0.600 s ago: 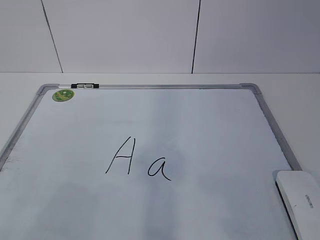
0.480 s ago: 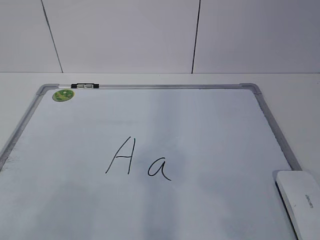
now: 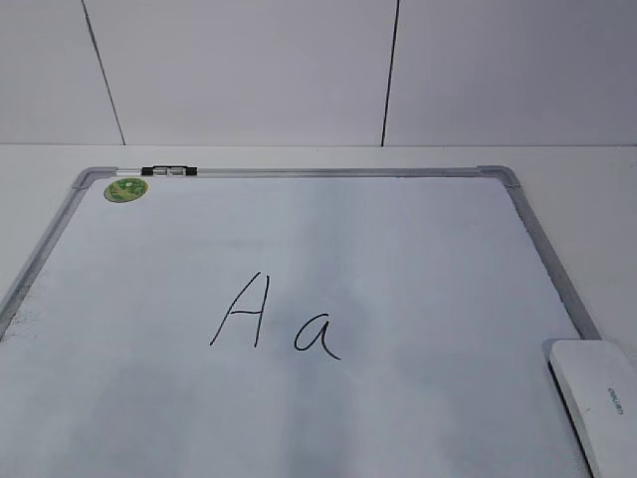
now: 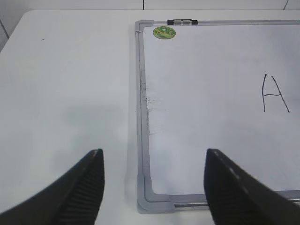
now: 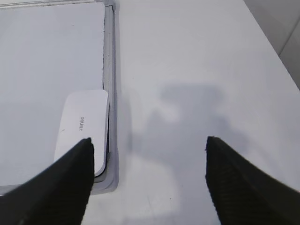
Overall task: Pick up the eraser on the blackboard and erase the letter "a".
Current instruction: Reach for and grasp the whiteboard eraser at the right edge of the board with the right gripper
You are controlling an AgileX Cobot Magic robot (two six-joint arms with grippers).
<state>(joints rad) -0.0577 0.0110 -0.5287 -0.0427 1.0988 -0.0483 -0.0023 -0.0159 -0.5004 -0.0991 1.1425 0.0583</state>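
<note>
The blackboard (image 3: 398,259) is a white board with a grey frame, lying flat on the table. A small handwritten "a" (image 3: 317,336) sits right of a tall capital "A" (image 3: 242,311). The white eraser (image 3: 600,393) lies on the board's near right corner; it also shows in the right wrist view (image 5: 83,126). My right gripper (image 5: 147,150) is open and empty, above the table just right of the eraser. My left gripper (image 4: 153,161) is open and empty above the board's near left corner (image 4: 152,201). Neither gripper shows in the exterior view.
A round green sticker (image 3: 126,188) and a small black clip (image 3: 167,171) sit at the board's far left corner. White table (image 5: 201,70) lies on both sides of the board. A panelled wall (image 3: 299,70) stands behind.
</note>
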